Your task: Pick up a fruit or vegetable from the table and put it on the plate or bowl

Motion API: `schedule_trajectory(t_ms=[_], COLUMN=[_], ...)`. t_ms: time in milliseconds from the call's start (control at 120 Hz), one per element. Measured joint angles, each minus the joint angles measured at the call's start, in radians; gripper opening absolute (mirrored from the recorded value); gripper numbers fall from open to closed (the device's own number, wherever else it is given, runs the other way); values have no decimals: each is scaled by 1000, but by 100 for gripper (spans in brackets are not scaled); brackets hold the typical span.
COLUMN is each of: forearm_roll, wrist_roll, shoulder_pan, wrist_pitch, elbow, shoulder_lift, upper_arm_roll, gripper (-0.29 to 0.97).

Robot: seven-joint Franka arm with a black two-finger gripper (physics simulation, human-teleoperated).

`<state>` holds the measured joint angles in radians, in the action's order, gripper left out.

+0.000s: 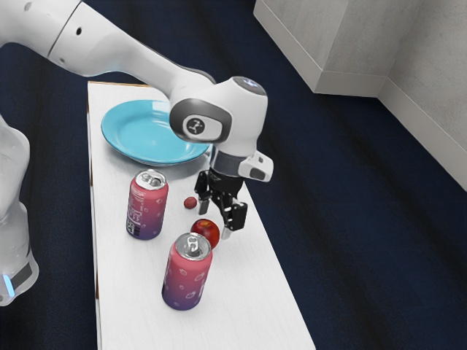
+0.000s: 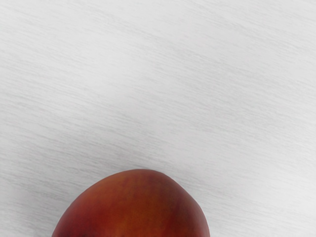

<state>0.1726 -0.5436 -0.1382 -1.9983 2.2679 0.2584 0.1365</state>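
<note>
Wrist view — smooth round peach (image 2: 131, 205), grained table (image 2: 158, 74).

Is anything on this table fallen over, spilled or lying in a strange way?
Nothing stands out. The blue plate lies flat, the rear can and the front can stand upright, and the peach and the small red fruit rest on the table. No spill shows.

on the table (image 1: 248, 306), plate (image 1: 146, 135) behind far can (image 1: 147, 206); fruit (image 1: 208, 232), perhaps a peach, between it and near can (image 1: 187, 273).
</note>
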Motion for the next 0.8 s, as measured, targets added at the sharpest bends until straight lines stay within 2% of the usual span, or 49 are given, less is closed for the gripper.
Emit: schedule_trajectory(t_ms=[800], forearm_roll=[32], wrist_roll=[-5], shoulder_pan=[-14], wrist_pitch=[4], elbow=[44], shoulder_lift=[19], upper_arm_roll=[2], gripper=[68])
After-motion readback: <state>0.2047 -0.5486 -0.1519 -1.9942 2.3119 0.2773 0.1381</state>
